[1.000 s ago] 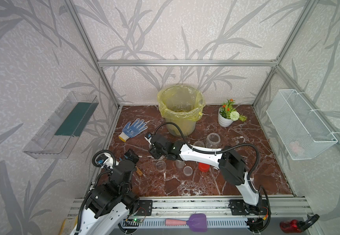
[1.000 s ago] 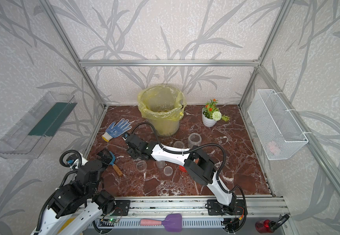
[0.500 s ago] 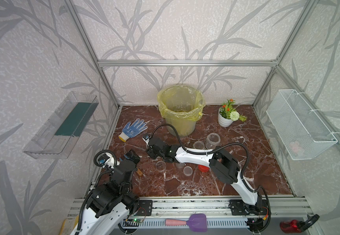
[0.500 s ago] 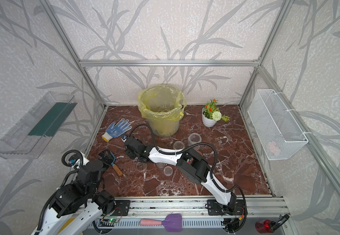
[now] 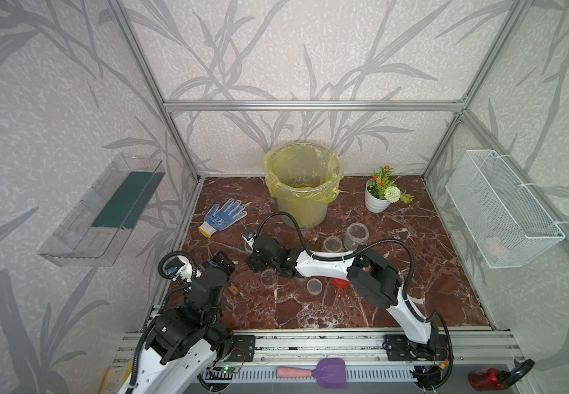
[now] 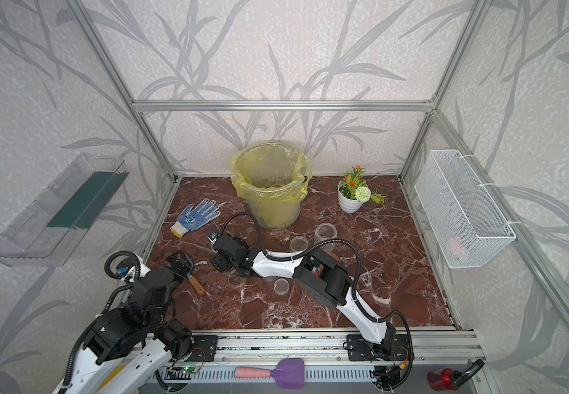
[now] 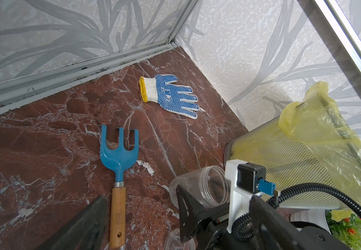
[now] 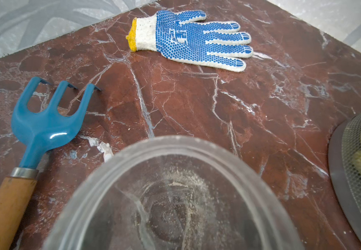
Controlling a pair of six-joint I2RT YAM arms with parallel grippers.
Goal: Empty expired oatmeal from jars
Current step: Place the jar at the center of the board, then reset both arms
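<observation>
My right gripper (image 5: 258,262) reaches across to the left part of the floor. A clear open jar (image 8: 175,190) sits directly under it and holds only pale oatmeal dust. The left wrist view shows this jar (image 7: 201,186) behind one right finger (image 7: 187,207); the other finger is hidden. More empty jars (image 5: 356,234) (image 5: 332,244) (image 5: 268,278) stand near the arm, along with a clear lid (image 5: 314,286) and a red lid (image 5: 339,282). My left gripper (image 7: 179,198) (image 5: 221,264) hovers open and empty over the rake handle.
A mesh bin with a yellow bag (image 5: 302,191) stands at the back, with a white flower pot (image 5: 377,201) to its right. A blue hand rake (image 7: 119,155) and a dotted glove (image 7: 171,95) lie on the left. A wire basket (image 5: 501,211) hangs on the right wall.
My right gripper has slid a little toward the front with the jar under it. The left arm has stayed put.
</observation>
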